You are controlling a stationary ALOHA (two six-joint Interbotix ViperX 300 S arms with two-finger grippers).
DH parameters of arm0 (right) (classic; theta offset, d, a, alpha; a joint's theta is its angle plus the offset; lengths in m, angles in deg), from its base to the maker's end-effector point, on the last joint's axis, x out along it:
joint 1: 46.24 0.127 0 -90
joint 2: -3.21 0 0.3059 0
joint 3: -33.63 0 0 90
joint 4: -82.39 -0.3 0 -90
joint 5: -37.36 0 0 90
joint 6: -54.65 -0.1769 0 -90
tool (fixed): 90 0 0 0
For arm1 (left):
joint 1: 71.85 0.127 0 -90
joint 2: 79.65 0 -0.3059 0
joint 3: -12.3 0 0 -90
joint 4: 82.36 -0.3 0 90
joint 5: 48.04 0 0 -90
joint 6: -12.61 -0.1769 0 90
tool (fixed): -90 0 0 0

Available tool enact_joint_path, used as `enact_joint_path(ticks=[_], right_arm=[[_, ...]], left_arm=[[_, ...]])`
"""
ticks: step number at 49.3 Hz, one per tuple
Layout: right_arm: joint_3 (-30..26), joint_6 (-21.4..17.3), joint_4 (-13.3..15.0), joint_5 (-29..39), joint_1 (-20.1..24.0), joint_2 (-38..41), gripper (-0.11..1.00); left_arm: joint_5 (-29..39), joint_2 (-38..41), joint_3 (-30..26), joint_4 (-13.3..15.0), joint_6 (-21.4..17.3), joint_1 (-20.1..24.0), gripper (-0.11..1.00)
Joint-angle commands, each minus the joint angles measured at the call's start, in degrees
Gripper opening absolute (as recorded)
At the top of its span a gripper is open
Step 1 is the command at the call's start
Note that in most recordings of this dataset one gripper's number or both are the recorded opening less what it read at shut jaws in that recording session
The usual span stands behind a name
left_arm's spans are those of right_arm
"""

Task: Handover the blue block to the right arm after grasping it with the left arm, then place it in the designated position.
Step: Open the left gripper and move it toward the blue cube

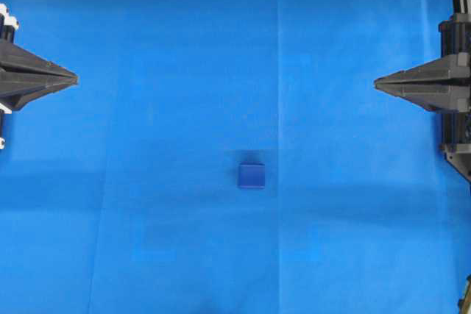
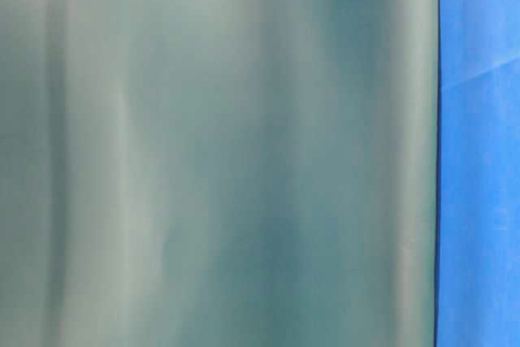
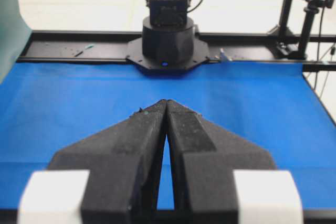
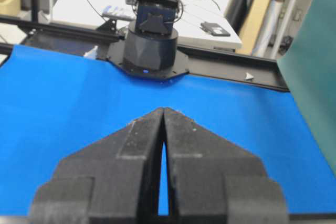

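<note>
We see both claws, left [image 1: 73, 77] and right [image 1: 377, 82], pressed together; the block [image 1: 251, 175] lies between them, seemingly apart from both.

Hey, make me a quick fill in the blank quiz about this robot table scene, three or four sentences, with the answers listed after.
1. The blue block lies on a blue ____.
2. The left gripper has its fingers ____.
3. The right gripper holds ____.
4. The block sits roughly midway ____ the two grippers.

Missing words: cloth; shut; nothing; between
</note>
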Motion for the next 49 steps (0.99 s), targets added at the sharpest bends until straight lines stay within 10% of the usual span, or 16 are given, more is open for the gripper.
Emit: enact_joint_path(ticks=[1,31,37,49], right_arm=[[-0.9,0.1,0.0,-0.4,-0.1,0.7,0.01],[-1.5,-0.3,-0.3,1.0,-1.4,1.1,0.00],[-1.6,-0.9,-0.4,1.0,-1.6,1.2,0.22],[-2.3,-1.6,-0.4,1.8,-1.6,1.3,0.90]], left_arm=[[-0.3,0.2,-0.6,-0.1,0.8,-0.6,0.00],[-0.6,0.7,-0.4,-0.4,0.3,-0.8,0.00],[-0.6,0.7,-0.4,-0.4,0.3,-0.8,0.04],[-0.8,0.7,-0.4,-0.4,0.6,-1.3,0.73]])
